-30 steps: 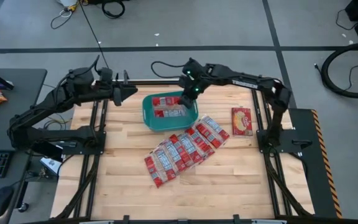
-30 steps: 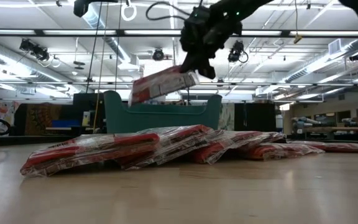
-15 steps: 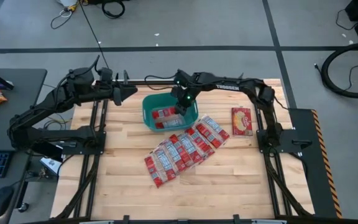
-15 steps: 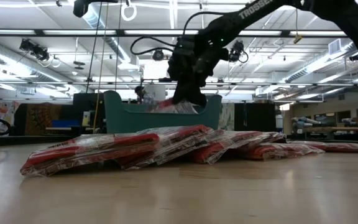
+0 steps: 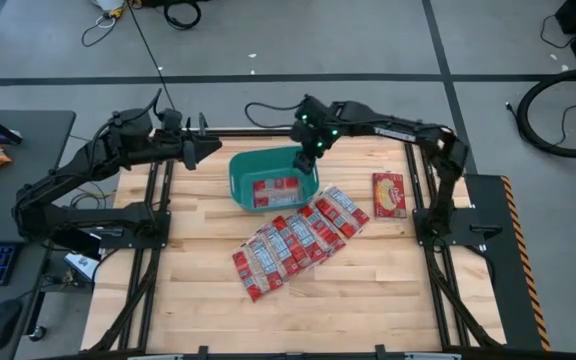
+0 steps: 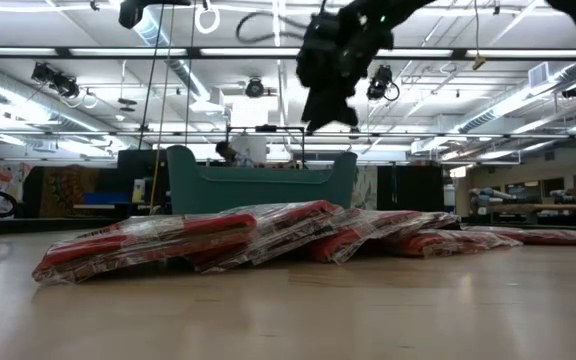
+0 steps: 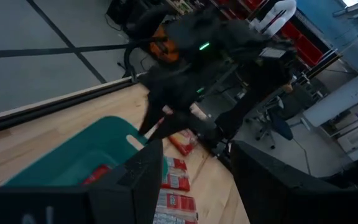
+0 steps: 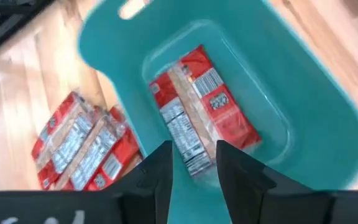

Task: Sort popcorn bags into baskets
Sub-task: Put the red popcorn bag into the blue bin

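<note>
Now a packet lies in the tub and the right arm hangs empty above it.

Leftmost, the left gripper [image 5: 211, 148] waits over the surface's rear-left edge, jaws apart and holding nothing. Next comes the teal basket [image 5: 238, 183], smooth moulded plastic with rounded corners and a rolled rim, near the rear edge at the middle; one flat red packet [image 8: 199, 111] rests on its floor. Above the basket's right rim hangs the right gripper [image 5: 306, 157], jaws parted and empty. From the surface's middle towards its right side runs an overlapping row of popcorn bags [image 5: 293, 238], glossy crinkled film with white-grey labels. They look light, limp and slippery, so pinching a free short edge of the topmost bag seems safest.
</note>
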You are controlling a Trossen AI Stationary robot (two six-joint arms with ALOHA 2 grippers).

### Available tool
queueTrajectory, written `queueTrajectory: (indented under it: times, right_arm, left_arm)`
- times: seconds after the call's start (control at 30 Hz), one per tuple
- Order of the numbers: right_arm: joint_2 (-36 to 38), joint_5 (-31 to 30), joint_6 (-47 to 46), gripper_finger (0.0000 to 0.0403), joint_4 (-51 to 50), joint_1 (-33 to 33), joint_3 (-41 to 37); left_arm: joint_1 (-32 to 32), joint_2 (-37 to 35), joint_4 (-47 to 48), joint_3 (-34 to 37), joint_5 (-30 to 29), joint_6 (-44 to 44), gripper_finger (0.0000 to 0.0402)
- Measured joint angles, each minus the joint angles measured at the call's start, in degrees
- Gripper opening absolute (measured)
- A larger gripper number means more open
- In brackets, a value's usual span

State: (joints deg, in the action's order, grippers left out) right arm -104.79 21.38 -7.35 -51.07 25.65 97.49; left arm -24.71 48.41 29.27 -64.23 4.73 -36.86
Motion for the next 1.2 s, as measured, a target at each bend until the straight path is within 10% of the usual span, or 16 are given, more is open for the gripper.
queueTrajectory:
  times: [0.7,1.2]
  right_arm:
    - [13.9,-16.3,0.0,0.0126,-29.3,-9.2,-1.3]
    - [28.3,-10.8,-13.5,0.0128,-9.5,-5.0,-38.7]
  left_arm:
    - [0.6,2.2,3.6,0.0,0.0,1.5,0.0192]
    - [0.6,2.2,3.6,0.0,0.0,2.2,0.0192]
